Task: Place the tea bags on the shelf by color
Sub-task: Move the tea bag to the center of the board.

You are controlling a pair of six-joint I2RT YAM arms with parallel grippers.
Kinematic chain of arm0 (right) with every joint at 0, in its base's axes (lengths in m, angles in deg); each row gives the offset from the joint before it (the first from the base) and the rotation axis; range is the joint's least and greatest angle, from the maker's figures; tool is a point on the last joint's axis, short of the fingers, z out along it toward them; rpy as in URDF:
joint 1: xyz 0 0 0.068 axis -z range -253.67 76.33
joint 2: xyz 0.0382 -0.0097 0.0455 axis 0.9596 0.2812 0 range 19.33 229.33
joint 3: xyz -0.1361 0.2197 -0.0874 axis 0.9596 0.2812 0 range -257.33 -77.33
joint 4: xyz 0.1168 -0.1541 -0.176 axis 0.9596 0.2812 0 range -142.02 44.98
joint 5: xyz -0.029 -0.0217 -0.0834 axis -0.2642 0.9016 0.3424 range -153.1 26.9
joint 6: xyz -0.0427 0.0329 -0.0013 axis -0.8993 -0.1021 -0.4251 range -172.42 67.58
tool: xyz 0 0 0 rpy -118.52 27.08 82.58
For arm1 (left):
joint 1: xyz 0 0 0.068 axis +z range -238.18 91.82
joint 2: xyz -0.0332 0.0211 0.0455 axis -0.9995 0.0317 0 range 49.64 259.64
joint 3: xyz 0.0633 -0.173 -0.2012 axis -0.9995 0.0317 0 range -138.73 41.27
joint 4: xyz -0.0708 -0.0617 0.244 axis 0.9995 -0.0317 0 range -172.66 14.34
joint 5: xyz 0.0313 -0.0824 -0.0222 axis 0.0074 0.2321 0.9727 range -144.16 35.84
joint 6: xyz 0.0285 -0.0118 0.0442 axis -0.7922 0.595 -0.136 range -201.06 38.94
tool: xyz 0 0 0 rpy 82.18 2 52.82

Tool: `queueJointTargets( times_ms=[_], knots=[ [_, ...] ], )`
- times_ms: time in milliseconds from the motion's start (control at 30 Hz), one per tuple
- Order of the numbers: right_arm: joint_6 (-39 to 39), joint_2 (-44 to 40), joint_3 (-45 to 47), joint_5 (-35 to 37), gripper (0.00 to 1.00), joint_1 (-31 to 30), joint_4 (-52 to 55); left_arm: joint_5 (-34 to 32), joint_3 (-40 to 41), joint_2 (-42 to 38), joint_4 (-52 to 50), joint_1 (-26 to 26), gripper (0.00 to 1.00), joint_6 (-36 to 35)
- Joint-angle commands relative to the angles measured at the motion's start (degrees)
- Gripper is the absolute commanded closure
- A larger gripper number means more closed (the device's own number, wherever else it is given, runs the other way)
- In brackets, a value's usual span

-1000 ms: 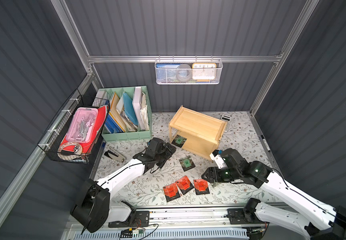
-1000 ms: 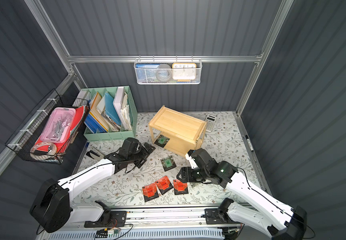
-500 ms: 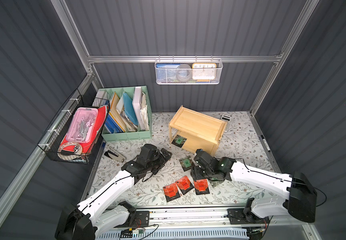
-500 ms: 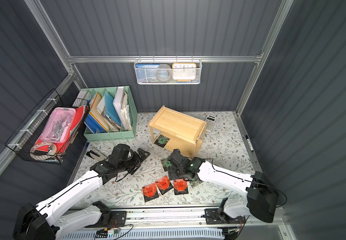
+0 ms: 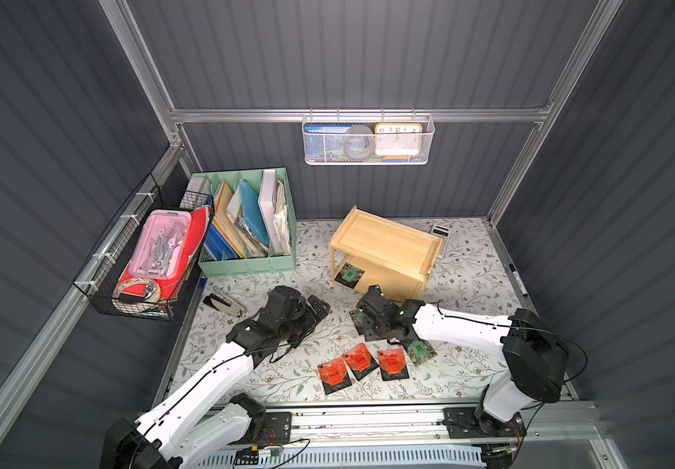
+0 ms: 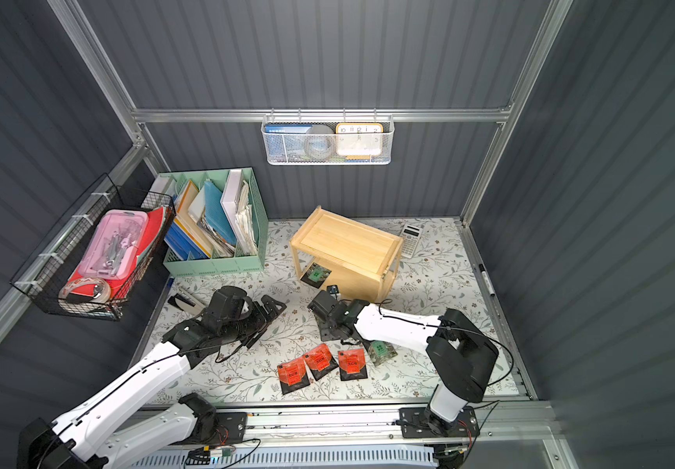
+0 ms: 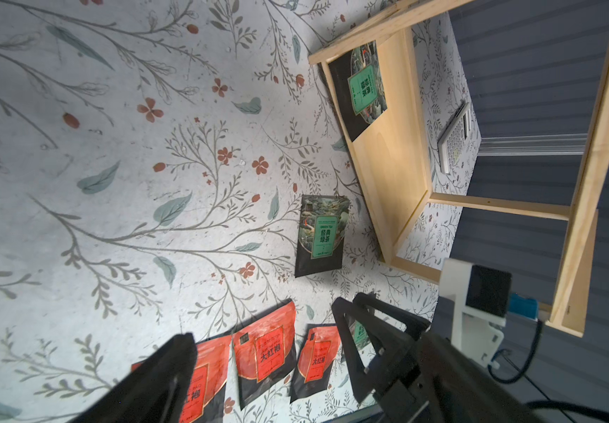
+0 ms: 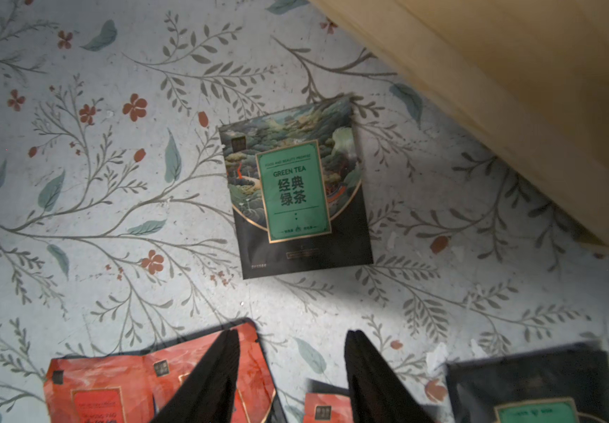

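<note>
The wooden shelf (image 5: 384, 247) (image 6: 346, 243) stands at the back of the mat, with one green tea bag (image 5: 350, 275) (image 7: 365, 88) on its lower board. A second green bag (image 8: 295, 190) (image 7: 319, 236) lies flat in front of the shelf. My right gripper (image 8: 292, 340) (image 5: 362, 320) hovers just short of it, open and empty. A third green bag (image 5: 420, 350) (image 6: 380, 351) lies under the right forearm. Three red bags (image 5: 360, 359) (image 6: 319, 360) (image 7: 266, 355) lie in a row near the front. My left gripper (image 5: 315, 308) (image 7: 262, 322) is wide open and empty, left of them.
A mint-green file organizer (image 5: 246, 243) and a black wire basket (image 5: 145, 260) stand at the left. A white mesh basket (image 5: 368, 140) hangs on the back wall. A calculator (image 5: 441, 235) lies behind the shelf, a stapler (image 5: 222, 302) at the left edge, a marker (image 5: 518, 280) at the right edge.
My right arm has swung left across the mat to the green bag in front of the shelf, and its jaws have narrowed. The left arm has drawn back a little from the shelf.
</note>
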Motion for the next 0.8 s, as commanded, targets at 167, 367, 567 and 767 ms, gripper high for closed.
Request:
queueJointTargets(
  times_ms=[167, 367, 567, 767],
  knots=[
    [0.4, 4.2, -2.7, 1.2, 0.49, 2.4, -3.1, -2.1, 1.1, -2.5, -4.2, -0.2, 0.0, 0.1],
    [0.1, 6.9, -3.9, 0.1, 0.49, 3.8, -4.4, -2.7, 1.0, -3.1, -5.1, -0.2, 0.0, 0.4],
    [0.1, 9.4, -4.8, -1.1, 0.49, 4.2, -4.7, -2.9, 0.9, -3.3, -5.4, -0.1, 0.0, 0.5],
    [1.2, 10.8, -4.7, -1.9, 0.49, 4.4, -4.9, -3.0, 1.1, -3.6, -5.7, -0.1, 0.0, 0.5]
  ],
)
